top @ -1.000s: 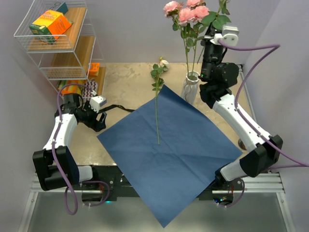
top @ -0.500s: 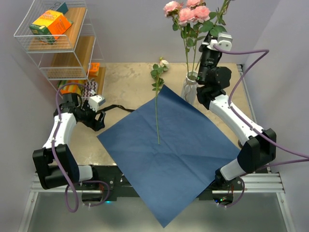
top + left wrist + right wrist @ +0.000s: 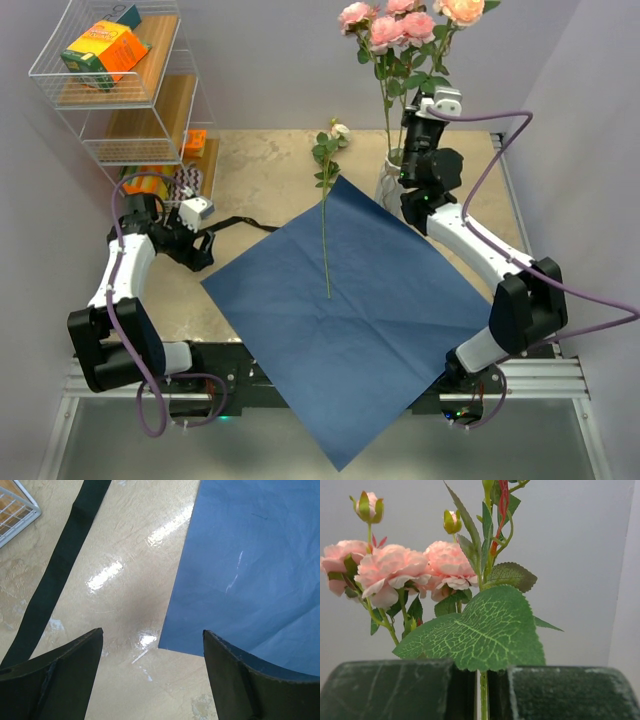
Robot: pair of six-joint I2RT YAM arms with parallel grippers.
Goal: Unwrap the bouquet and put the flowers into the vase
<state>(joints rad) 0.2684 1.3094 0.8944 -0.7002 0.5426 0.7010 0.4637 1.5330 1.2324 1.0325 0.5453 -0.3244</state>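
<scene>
the glossy beige marbled table [image 3: 260, 170] bears a dark blue square paper sheet [image 3: 380, 300] overhanging its near edge, and a black ribbon [image 3: 60, 570] toward its left edge.

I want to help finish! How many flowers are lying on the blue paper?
1. The flower lies across the paper's far corner, head on the table. None looks hidden.
</scene>
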